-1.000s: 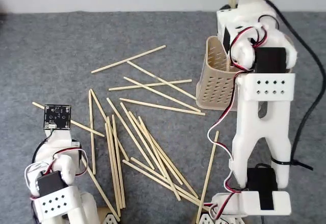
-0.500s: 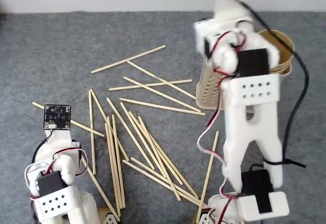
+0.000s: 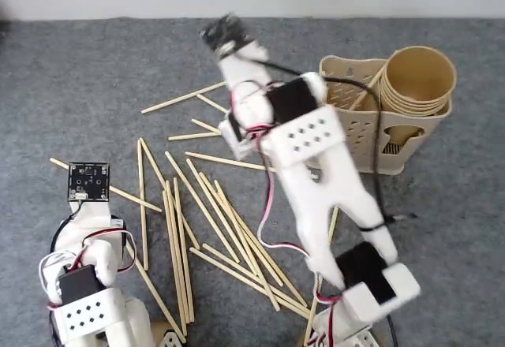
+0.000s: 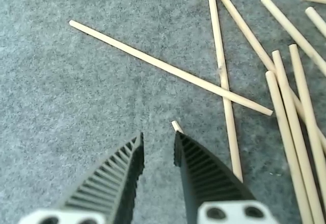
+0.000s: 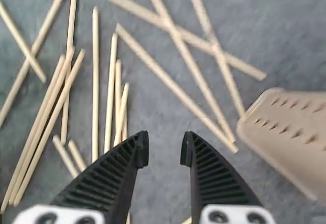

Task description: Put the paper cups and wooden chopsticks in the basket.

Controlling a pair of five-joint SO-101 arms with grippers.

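Observation:
Many wooden chopsticks (image 3: pixel 213 205) lie scattered on the grey carpet. The beige perforated basket (image 3: pixel 355 126) stands at the back right, holding a stack of paper cups (image 3: pixel 418 75). My right arm (image 3: pixel 304 138) stretches from the front right out over the chopsticks left of the basket. In its wrist view the right gripper (image 5: pixel 164 145) hangs open and empty above crossed chopsticks (image 5: pixel 173 86), with a basket corner (image 5: pixel 290 132) beside it. My left gripper (image 4: pixel 158 140) is low over the carpet at the front left, open, with a chopstick end (image 4: pixel 177 126) at one fingertip.
The left arm's base (image 3: pixel 87 307) sits at the front left, the right arm's base (image 3: pixel 367 284) at the front right. One long chopstick (image 4: pixel 168 68) lies crosswise ahead of the left gripper. Bare carpet stretches across the back left.
The right arm has swung from above the basket to the left, over the chopsticks, uncovering the cups in the basket. The left arm has stayed put.

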